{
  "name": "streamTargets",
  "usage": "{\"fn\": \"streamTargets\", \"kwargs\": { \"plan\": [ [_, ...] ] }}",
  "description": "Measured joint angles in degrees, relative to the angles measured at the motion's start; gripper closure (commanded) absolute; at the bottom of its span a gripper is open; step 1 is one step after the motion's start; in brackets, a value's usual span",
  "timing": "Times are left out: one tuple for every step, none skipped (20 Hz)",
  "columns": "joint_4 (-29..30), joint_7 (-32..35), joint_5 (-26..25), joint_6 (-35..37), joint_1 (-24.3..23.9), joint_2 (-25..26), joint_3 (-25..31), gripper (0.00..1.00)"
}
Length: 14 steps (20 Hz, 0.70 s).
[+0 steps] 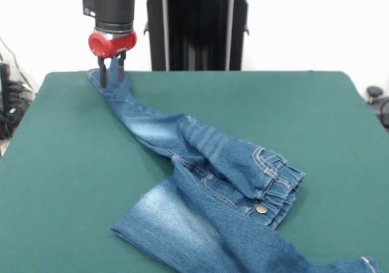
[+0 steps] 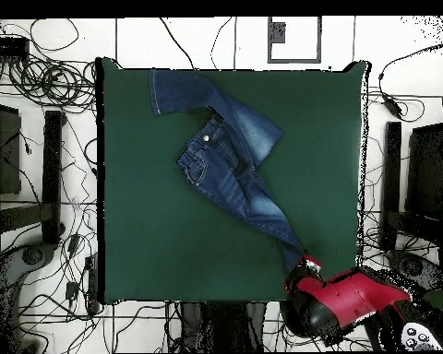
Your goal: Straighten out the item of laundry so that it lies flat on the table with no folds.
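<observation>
One small pair of faded blue denim jeans [image 1: 209, 182] is all I have between my fingers [image 1: 103, 72], which are clamped on the hem end of one leg. My red and black gripper [image 1: 112, 72] hangs straight down, its two dark fingers close together with the cloth pinched between them and the tips nearly touching the large dark green felt-like table [image 1: 61, 163].

In the front view I stand at the left of the table near its far edge. From my fingertips the held leg runs away to the right and toward the camera as a narrow, twisted band, drawn fairly straight. Further right it widens into the seat, where the gathered elastic waistband [image 1: 281, 185] bunches up, with orange stitching round the pockets and a metal button [image 1: 261, 209] just below the gathers. Beneath that, the other leg [image 1: 176, 224] is folded across, one pale faded end lying to the left of the button and the rest running off the bottom right of the picture. So the jeans lie still creased and folded, not flat.

In the overhead view my gripper [image 2: 304, 267] is near one table edge and the jeans [image 2: 230, 175] stretch diagonally away from it.

I can read no brand, label or writing on the denim or on me.
</observation>
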Motion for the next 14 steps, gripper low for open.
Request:
{"fn": "streamTargets", "kwargs": {
  "plan": [
    [0.0, 0.0, 0.0, -0.01, -0.05, 0.12, 0.01, 0.0],
    [0.0, 0.0, 0.01, -0.01, -0.04, 0.36, 0.03, 0.0],
    [0.01, 0.0, 0.14, -0.01, -0.09, 0.6, 0.07, 0.0],
    [0.01, 0.0, 0.2, -0.01, -0.12, 0.65, 0.1, 0.0],
    [0.07, 0.0, 0.55, 0.0, -0.32, 0.77, 0.26, 0.0],
    [0.11, 0.0, 0.89, 0.0, -0.52, 0.76, 0.43, 0.0],
    [0.16, 0.0, 1.22, 0.0, -0.71, 0.75, 0.6, 0.0],
    [0.16, 0.0, 1.36, 0.0, -0.8, 0.75, 0.69, 0.0],
    [0.16, 0.0, 1.6, 0.0, -0.87, 0.75, 0.85, 0.0],
    [0.16, 0.0, 1.84, 0.0, -0.93, 0.74, 1.02, 0.0],
    [0.16, 0.0, 2.08, 0.0, -1.0, 0.74, 1.18, 0.0],
    [0.15, 0.0, 2.09, -0.01, -0.96, 0.74, 1.21, 0.0],
    [0.15, 0.0, 2.08, -0.01, -0.93, 0.74, 1.22, 0.0],
    [0.15, 0.0, 2.07, 0.0, -0.8, 0.73, 1.22, 0.0]
  ]
}}
